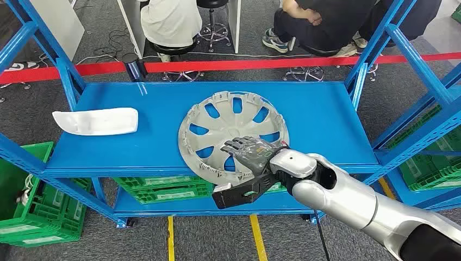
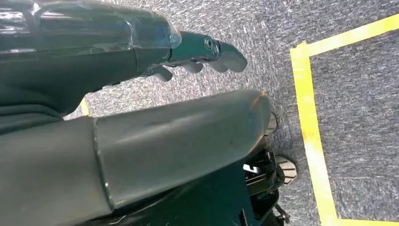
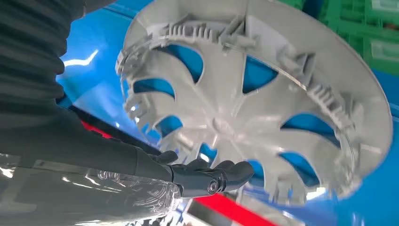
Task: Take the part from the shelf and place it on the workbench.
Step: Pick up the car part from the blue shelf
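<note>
Far to the left of our right hand (image 1: 251,154), we see a white part (image 1: 97,120) lying flat on the blue shelf (image 1: 163,109), well apart from everything else on that level. Nearer in, just left of and under the hand, lies the grey hubcap (image 1: 228,128), inner side up with its ribs and clips showing, flat on the shelf and reaching out to the front edge.

Our right hand rests over the hubcap's near rim, its dark fingers (image 1: 239,145) spread across the spokes, the thumb lower, at the shelf's front edge. From the head view it seems to be closing on the rim, but we cannot tell whether it has a firm hold. In the right wrist view the fingers (image 3: 221,172) lie stretched out beside the hubcap (image 3: 263,99), near its spokes, and contact is not plain there either.

Below the hand, green crates (image 1: 163,187) sit on the lower shelf, and more green crates stand off to its right. Beyond the hand, past the red tape (image 1: 217,66), people sit on stools.

Our left hand (image 2: 197,54) hangs over grey carpet (image 2: 357,94) marked with yellow tape (image 2: 308,117), its fingers slightly curled and apart, holding nothing.
</note>
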### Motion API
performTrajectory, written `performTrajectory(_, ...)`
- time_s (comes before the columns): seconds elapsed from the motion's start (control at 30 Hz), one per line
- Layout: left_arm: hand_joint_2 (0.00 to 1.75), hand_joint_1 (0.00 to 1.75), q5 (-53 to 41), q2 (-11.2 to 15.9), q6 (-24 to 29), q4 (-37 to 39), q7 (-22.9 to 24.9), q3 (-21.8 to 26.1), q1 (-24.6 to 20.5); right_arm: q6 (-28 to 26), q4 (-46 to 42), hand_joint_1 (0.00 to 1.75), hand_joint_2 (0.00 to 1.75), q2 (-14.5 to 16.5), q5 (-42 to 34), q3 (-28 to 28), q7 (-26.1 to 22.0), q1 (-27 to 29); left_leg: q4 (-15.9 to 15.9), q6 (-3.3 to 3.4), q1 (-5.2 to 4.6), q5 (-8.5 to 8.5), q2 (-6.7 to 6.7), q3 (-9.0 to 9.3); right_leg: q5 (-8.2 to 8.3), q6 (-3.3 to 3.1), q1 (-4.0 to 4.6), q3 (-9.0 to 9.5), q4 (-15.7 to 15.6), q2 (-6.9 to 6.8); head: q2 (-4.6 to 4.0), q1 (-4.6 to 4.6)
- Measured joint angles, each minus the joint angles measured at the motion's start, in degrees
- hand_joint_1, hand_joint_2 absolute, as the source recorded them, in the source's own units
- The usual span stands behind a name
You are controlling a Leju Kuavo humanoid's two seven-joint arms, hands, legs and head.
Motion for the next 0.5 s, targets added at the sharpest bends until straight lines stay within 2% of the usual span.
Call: performTrajectory(0.5,0.00,0.00,0.6,0.2,0.2,0.0,0.4,0.0,0.0,0.9,9.7,0.00,1.75,-0.2,-5.9,3.7,5.3,-1.1,0.0,0.03,-0.02,0.02,-0.68,-0.03,0.00,0.00,0.00,0.01,0.0,-0.25,0.00,0.02)
